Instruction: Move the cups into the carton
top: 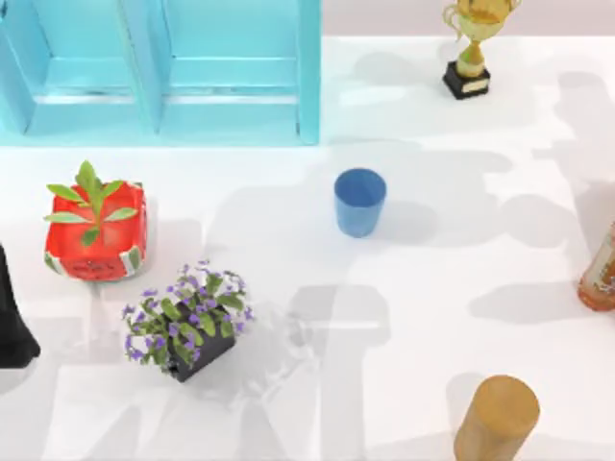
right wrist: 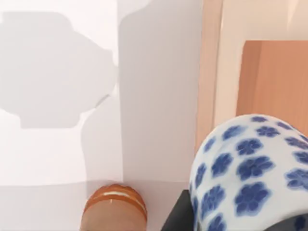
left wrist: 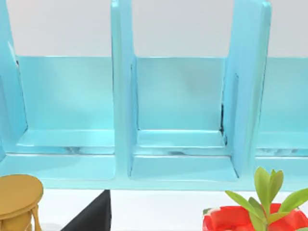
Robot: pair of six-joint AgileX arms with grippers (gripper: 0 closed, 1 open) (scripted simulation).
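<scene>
No writing is legible to me on anything here; the plate on the gold trophy's [top: 473, 43] black base is blank to my eye.

I take the blue cup [top: 359, 201] as my landmark: it stands upright and alone near the middle of the white table [top: 404, 317], mouth up. The turquoise carton [top: 163, 72], its upright dividers forming compartments, lies up and to the left of it at the table's far edge. The trophy is up and to the right of it. To its left sits a red pot [top: 96, 233] with a green plant, and down-left of it a dark pot [top: 188, 325] of purple flowers. Down-right of it stands a tan cylinder [top: 496, 419], and right of it, at the edge, an orange-brown bottle [top: 601, 274].

The white cup with dark-blue flowers [right wrist: 250, 173] fills the near corner of my right wrist view, close under that camera, with the bottle just beside it. I cannot tell how either gripper's fingers stand.

Count: two cups, two potted plants, one trophy, one carton.
</scene>
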